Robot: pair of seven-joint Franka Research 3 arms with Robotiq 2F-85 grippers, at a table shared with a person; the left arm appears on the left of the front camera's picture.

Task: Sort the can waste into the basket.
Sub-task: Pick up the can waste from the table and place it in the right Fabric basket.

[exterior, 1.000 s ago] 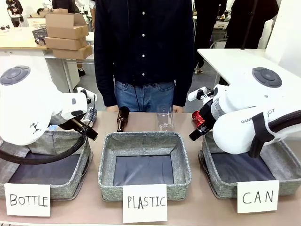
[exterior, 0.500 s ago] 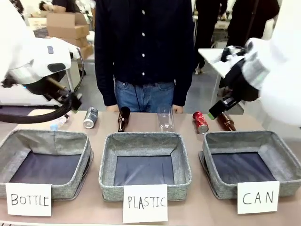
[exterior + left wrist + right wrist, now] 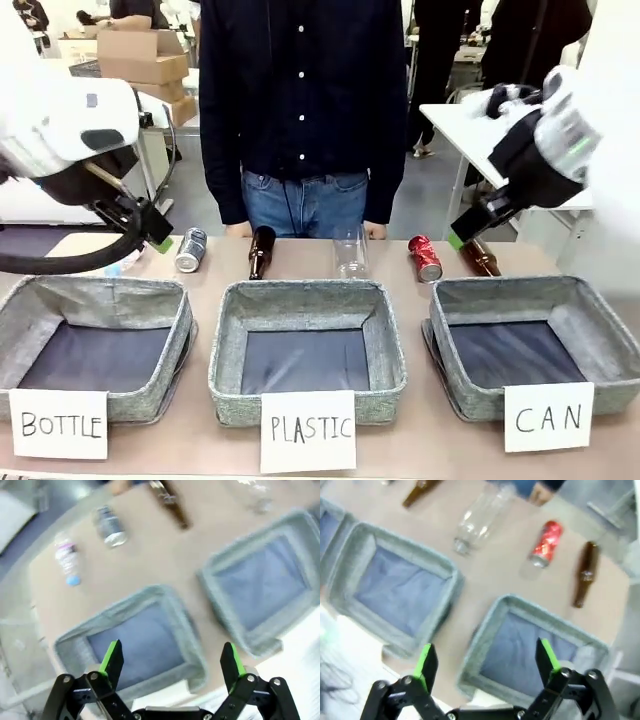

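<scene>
Our left gripper [image 3: 171, 652] hangs open, raised left of the dark grey can [image 3: 191, 249], which lies beside a brown bottle [image 3: 260, 252]. A clear plastic bottle [image 3: 351, 252] follows, then the red can [image 3: 425, 258] behind the CAN basket [image 3: 470, 398]. Our right gripper [image 3: 485, 653], also open, partly hides a second brown bottle [image 3: 482, 257].

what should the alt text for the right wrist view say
The open right hand hangs over a grey basket on a tan table. Beyond it lie a crushed red can, a brown bottle and a clear plastic bottle.
</scene>
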